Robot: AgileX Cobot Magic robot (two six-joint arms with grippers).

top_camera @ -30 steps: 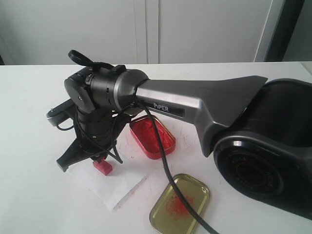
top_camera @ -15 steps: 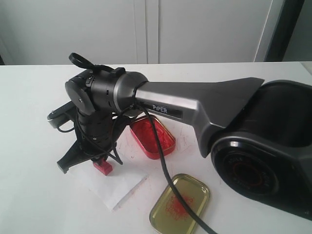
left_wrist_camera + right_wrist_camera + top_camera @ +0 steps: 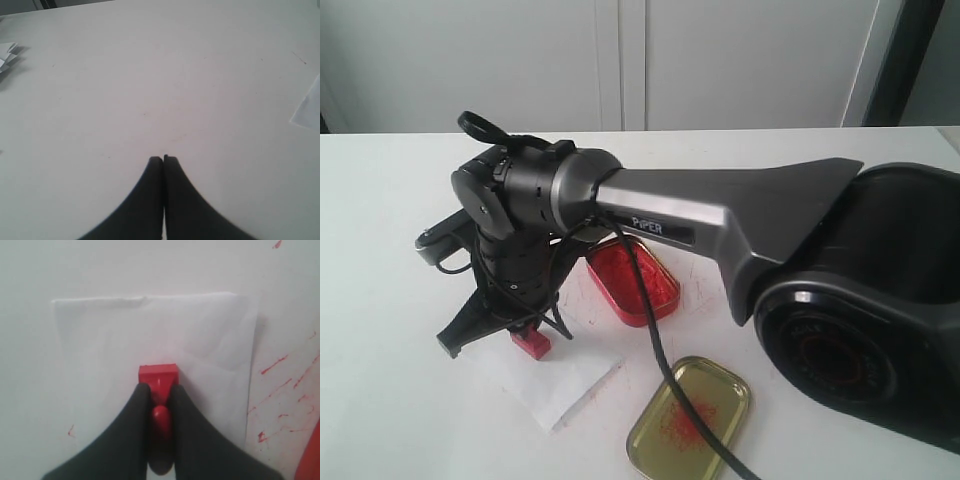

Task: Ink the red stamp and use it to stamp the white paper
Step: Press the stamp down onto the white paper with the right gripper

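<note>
Starting at the left, the left arm's jaws are pressed together on nothing and hang over bare counter (image 3: 150, 75), well apart from the work, so that arm is the farther one. The right arm (image 3: 720, 215) reaches across the middle, and its jaws point down, pinching the narrow handle of the red stamp (image 3: 530, 343). The stamp's long axis is close to upright, in line with the jaws, with the wide block below the tips facing the white paper (image 3: 565, 385). In the exterior view the block sits near the middle of the sheet. In the right wrist view the block lies well inside the sheet's edges. Whether its face is touching the paper or is just above it cannot be told. The next move looks like a straight vertical one along that axis, either pressing or lifting. From the stamp, the red ink tin (image 3: 632, 280) lies at 2 o'clock and the gold lid (image 3: 688, 418) at 4 o'clock.
</note>
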